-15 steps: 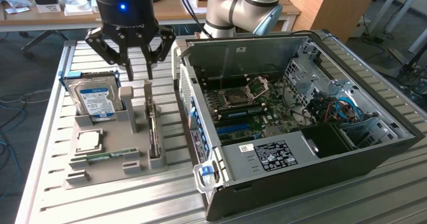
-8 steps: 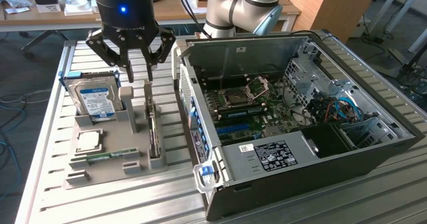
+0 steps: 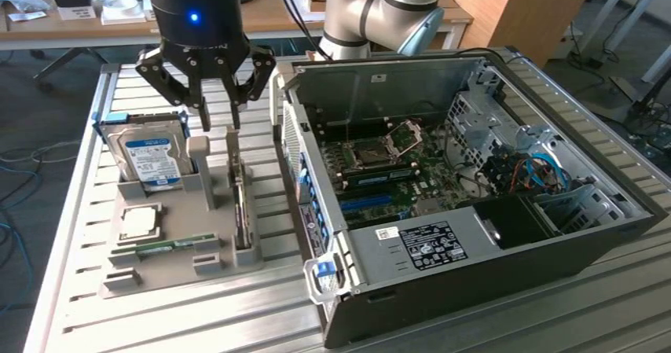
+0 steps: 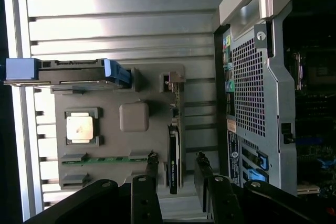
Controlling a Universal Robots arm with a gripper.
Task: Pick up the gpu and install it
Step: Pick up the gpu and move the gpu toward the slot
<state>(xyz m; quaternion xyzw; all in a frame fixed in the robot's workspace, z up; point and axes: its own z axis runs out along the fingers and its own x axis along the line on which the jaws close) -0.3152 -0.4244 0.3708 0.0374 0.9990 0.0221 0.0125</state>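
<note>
The gpu [image 3: 243, 204] stands on edge in a slot of the grey holder tray [image 3: 157, 274], between the tray's posts and the computer case. In the wrist view the gpu [image 4: 173, 156] shows edge-on as a thin dark card with a green strip. My gripper [image 3: 221, 123] hangs open above the middle of the card, apart from it. From the wrist camera, my gripper [image 4: 177, 167] has one fingertip on each side of the card's line, with nothing between them.
The tray also holds a hard drive [image 3: 152, 155] with a blue-white label, a processor [image 3: 141, 221] and a memory stick [image 3: 168, 248]. The open computer case [image 3: 587, 235] lies at the exterior view's right, its motherboard [image 3: 398, 172] exposed. The slatted metal table [image 3: 210, 321] carries everything.
</note>
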